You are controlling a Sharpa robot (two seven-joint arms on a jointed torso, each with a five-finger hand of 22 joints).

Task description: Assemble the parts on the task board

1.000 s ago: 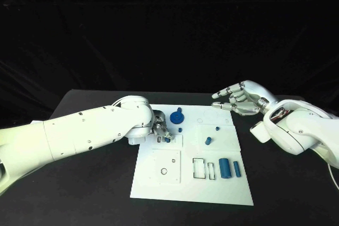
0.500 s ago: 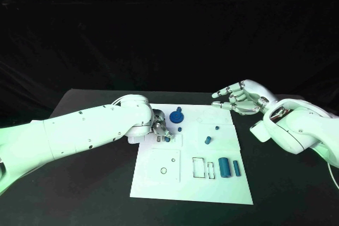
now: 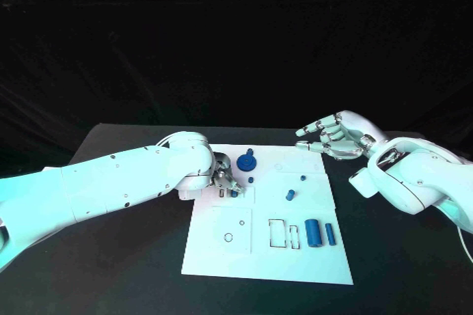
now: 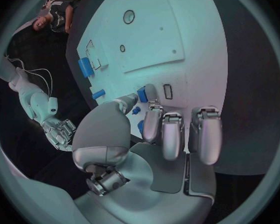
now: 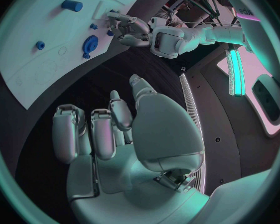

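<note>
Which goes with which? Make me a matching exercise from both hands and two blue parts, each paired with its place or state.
Things:
1. left hand
2. right hand
3. blue cylinder
4. blue disc

Places or states:
A. lies beside the rectangular slots on the task board's near part
B. hangs over the black table by the board's far right corner, holding nothing
C. hovers over a small blue part at the board's left side
D. lies on the board's far part

Pairs: 1-C, 2-B, 3-A, 4-D
</note>
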